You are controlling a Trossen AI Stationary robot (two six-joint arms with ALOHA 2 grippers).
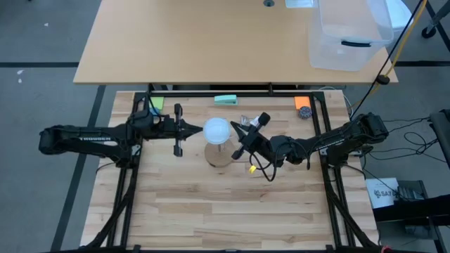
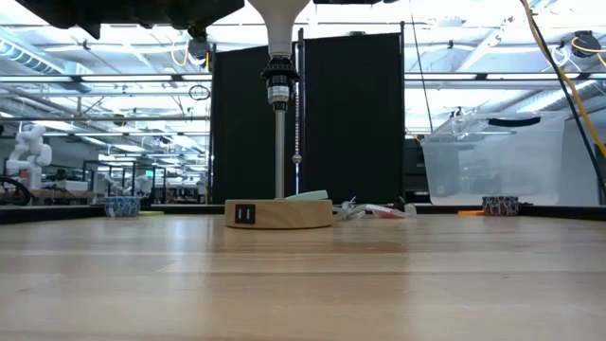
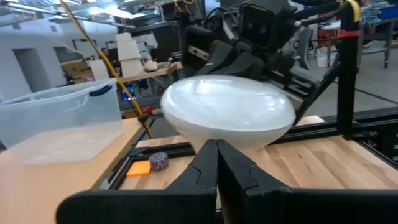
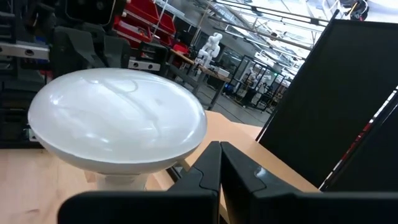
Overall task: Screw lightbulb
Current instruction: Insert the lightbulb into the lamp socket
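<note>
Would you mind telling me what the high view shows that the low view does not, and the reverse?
Only the high view shows both arms flanking the lamp: the left pincer beside the lightbulb on one side, the right pincer on the other, plus the clear plastic bin on the far desk from above. Only the low view shows the metal post rising to the black socket and the hanging pull chain. Both show the lightbulb and the round wooden base.
</note>
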